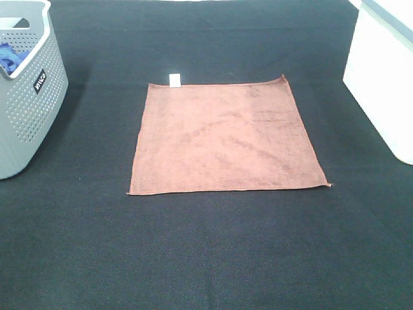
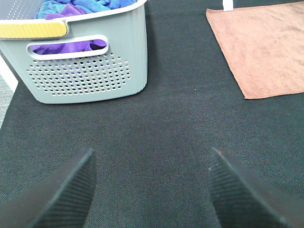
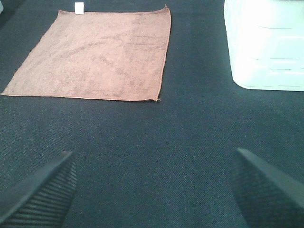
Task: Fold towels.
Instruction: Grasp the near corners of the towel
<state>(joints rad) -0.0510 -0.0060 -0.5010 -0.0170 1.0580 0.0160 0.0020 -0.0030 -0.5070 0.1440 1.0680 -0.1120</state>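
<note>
Centrally: terracotta towel [image 1: 226, 139], flat, tag [image 1: 175, 79] at far hem. Grey basket [image 1: 26, 97] cut off at left edge of tabletop [image 1: 206, 258]; white bin [image 1: 381, 84] at right. Left gripper [image 2: 151, 152], right gripper [image 3: 154, 153]: jaws apart, empty.

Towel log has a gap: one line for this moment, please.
towel: flat, unfolded | left claw: open, empty | right claw: open, empty

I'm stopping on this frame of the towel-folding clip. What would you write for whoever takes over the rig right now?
Left hand: open, empty, above the dark mat near the grey basket.
Right hand: open, empty, above the mat near the white box.
Towel: flat and unfolded mid-mat, white tag on its far edge, neither hand touching it.
Done: towel spread out.
Left: all folds.
</note>
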